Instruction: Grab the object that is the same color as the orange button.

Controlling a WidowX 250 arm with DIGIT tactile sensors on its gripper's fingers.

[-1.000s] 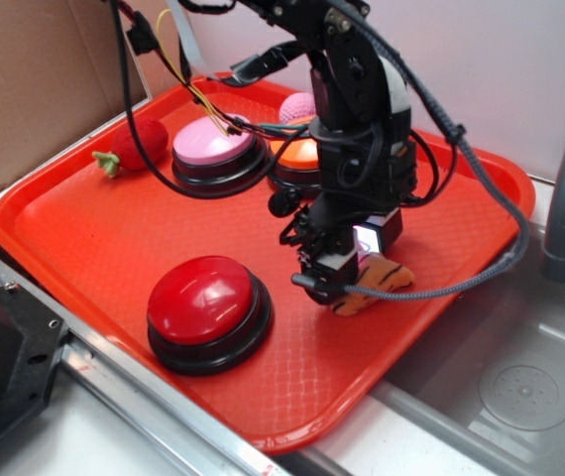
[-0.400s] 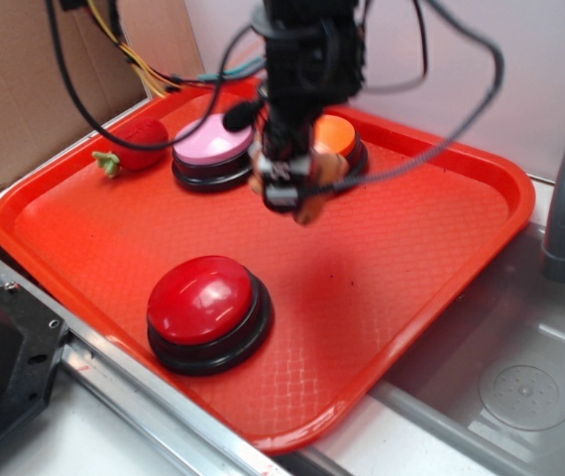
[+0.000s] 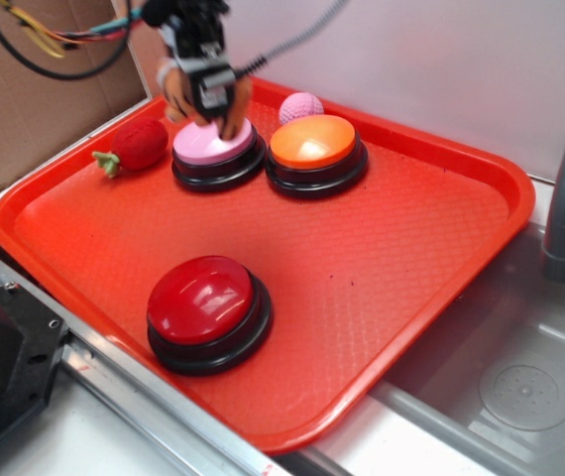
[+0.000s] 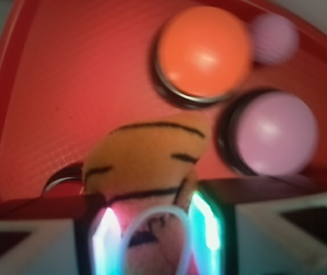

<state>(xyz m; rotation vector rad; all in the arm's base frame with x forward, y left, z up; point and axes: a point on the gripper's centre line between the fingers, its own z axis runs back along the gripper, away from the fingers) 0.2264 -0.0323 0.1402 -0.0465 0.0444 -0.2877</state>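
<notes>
in the exterior view a red tray [image 3: 392, 288] sits beside a steel sink [image 3: 520, 387], a cardboard wall behind; your claw [image 3: 206, 94] hangs above the pink-topped button [image 3: 215, 144], next to the orange button [image 3: 314, 144], clamped on the orange plush tiger [image 3: 235, 107]; in the wrist view the tiger [image 4: 143, 157] bulges between the jaws, likely soft, light and squashy; judge the mid-body the best place to hold it.
</notes>
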